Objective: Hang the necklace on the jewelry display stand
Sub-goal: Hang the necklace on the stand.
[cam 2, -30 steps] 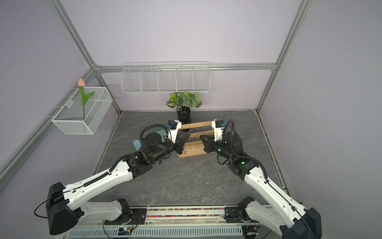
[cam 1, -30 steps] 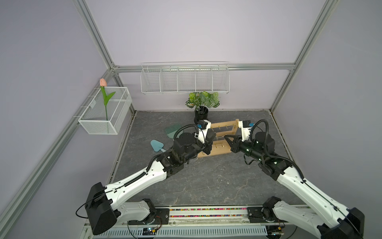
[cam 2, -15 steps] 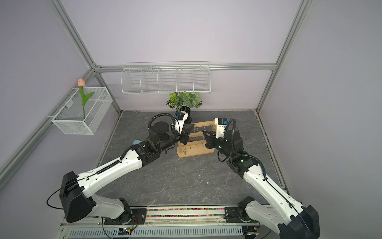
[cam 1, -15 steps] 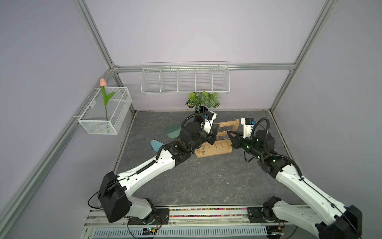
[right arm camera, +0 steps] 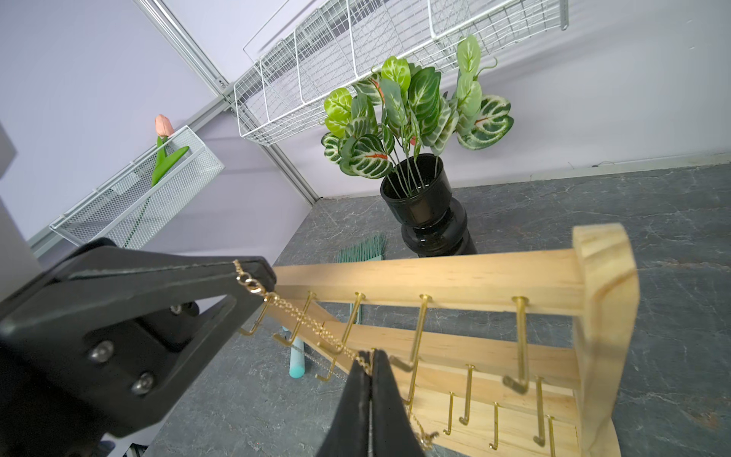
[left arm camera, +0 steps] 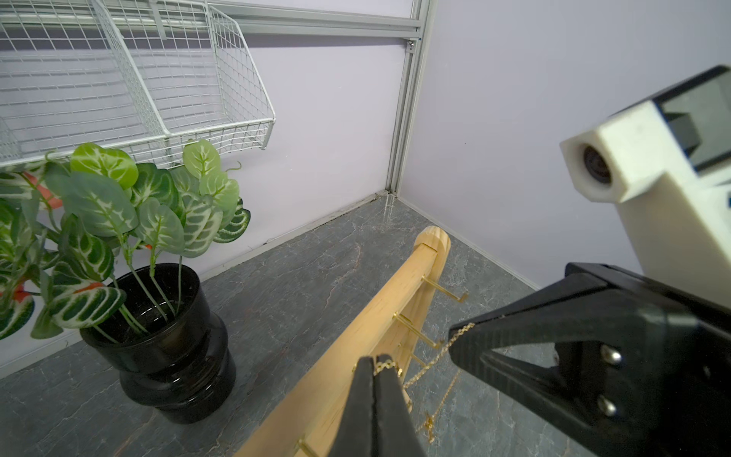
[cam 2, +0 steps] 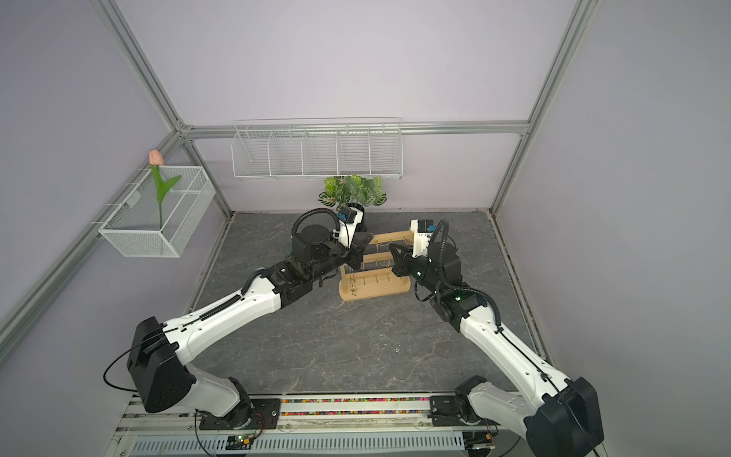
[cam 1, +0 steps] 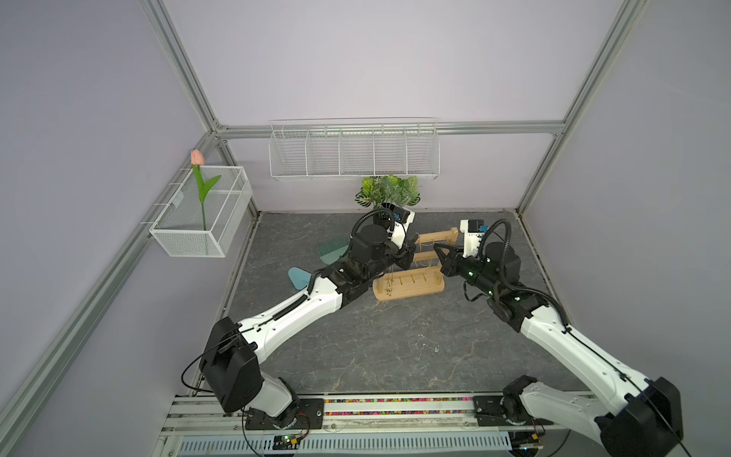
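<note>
Two grippers share one thin gold necklace (right arm camera: 308, 316): the left gripper (left arm camera: 374, 362) is clamped on its clasp end and the right gripper (right arm camera: 370, 358) is clamped farther along, with the loose tail dangling below. Between them the chain runs across the top row of hooks (right arm camera: 421, 328) on the wooden stand (cam 1: 407, 285); whether it rests on any hook I cannot tell. Upright toward 12 o'clock on the grey table (cam 1: 356, 340), the stand has the left gripper at its 9 o'clock side, the right at 3 o'clock, and a potted plant (cam 2: 354, 194) at 11 o'clock.
</note>
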Motion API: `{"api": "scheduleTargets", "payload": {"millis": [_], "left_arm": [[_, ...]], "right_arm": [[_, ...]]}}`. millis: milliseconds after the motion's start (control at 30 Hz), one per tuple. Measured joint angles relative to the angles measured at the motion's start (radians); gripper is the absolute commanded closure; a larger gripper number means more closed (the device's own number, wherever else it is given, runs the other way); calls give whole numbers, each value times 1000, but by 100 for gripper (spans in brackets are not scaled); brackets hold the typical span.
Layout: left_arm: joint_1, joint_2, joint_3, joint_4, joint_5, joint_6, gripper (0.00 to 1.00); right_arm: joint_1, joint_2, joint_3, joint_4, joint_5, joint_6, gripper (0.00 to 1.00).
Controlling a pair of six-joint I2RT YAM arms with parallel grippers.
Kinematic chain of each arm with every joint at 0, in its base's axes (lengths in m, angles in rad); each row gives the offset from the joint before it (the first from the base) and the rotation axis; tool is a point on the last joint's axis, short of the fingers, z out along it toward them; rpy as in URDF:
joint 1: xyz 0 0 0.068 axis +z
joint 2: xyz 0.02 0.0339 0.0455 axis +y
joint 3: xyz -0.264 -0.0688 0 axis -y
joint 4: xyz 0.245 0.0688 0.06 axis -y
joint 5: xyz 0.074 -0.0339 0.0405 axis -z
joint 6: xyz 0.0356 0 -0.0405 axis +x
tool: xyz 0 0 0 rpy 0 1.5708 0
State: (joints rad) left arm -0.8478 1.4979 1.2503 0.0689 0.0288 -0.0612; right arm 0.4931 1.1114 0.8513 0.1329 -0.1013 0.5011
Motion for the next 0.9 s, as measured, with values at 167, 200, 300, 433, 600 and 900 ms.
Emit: {"api": "scheduleTargets", "payload": {"millis": [167,200,300,433,600,900], "left_arm": [[9,10,1,0,3,-1,100],[11,14,1,0,3,-1,100],[17,31,1,0,4,-1,100],[19,42,3,1,3,-1,100],[19,42,3,1,3,-1,95],[19,37,3,-5,6,-1,81]], "right_arm": [[-1,17,0,7,-5,1,93],[-1,18,0,8,-5,1,93],[-1,18,0,8,-8,3,93],[-1,18,0,7,-8,7,93],[-1,18,0,7,-8,12,93],[-1,18,-1,6,-20,29,93]]}}
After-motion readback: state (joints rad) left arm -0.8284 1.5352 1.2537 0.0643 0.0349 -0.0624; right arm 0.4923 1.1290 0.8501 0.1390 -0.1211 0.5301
